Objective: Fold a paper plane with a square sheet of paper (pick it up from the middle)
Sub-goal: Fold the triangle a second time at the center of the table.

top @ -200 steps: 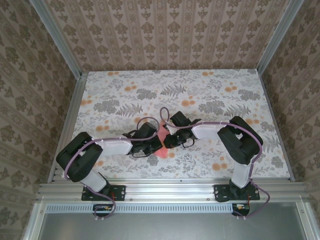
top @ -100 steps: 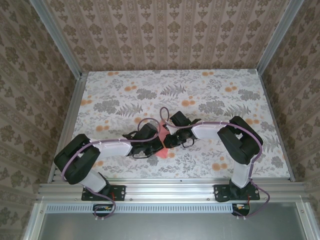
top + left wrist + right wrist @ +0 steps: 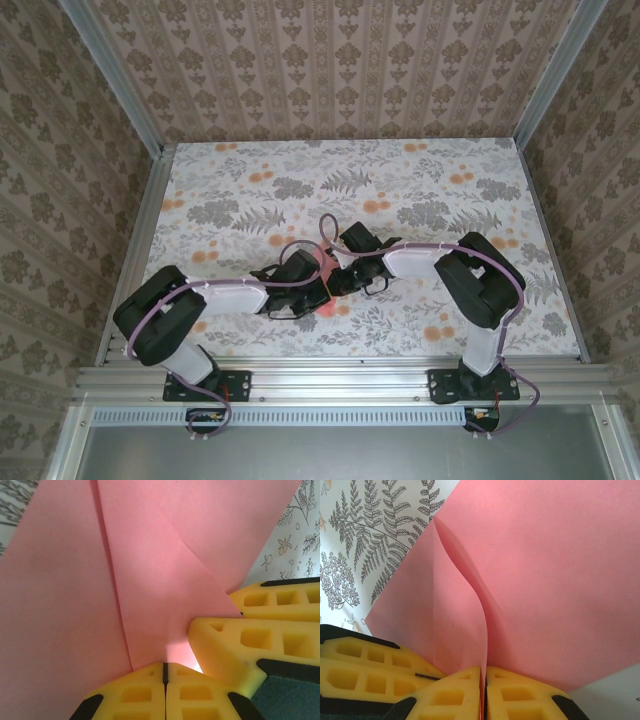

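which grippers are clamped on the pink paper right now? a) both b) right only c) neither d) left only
b: only the right gripper shows jaws shut tight on a fold of the pink paper.

The right gripper sat at the bottom edge, its two yellow fingers pressed flat together on a raised fold of the salmon-pink paper. That fold curved up from the closed fingertips and split the sheet into a narrow left panel and a broad right one. At lower left the left gripper lay with its yellow fingers closed, touching the paper's lower left edge. The bench, printed with grey ferns, showed at upper left
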`<state>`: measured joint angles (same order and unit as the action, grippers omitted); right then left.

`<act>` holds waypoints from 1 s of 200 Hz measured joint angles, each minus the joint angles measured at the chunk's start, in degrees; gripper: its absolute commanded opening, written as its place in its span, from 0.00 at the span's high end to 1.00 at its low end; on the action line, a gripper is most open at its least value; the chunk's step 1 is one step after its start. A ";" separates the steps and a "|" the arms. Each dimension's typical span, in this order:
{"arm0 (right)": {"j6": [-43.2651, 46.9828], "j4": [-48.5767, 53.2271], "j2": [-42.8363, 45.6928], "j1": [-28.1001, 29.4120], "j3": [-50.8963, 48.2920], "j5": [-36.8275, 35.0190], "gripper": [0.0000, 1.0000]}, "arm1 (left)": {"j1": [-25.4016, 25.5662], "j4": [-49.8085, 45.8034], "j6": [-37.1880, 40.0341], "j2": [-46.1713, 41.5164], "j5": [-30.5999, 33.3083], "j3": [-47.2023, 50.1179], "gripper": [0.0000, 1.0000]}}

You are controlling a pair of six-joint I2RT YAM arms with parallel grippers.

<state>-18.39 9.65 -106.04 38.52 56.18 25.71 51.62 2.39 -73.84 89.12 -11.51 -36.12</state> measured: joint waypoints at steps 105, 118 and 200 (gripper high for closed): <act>0.02 0.02 0.00 0.00 0.02 0.00 0.88 | 3.30 -2.34 -0.22 -1.70 2.38 -0.72 0.92; 0.02 0.04 0.00 0.00 0.02 0.00 0.88 | 3.56 -2.21 -0.70 -1.66 2.86 -0.72 0.92; 0.46 0.09 -0.09 -0.57 0.02 -0.90 0.88 | 4.70 1.51 -3.13 0.26 5.09 -0.37 0.92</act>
<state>-17.93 9.74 -106.13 37.95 56.21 24.82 56.31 3.90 -76.97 89.38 -6.42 -36.49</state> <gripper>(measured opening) 0.120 0.077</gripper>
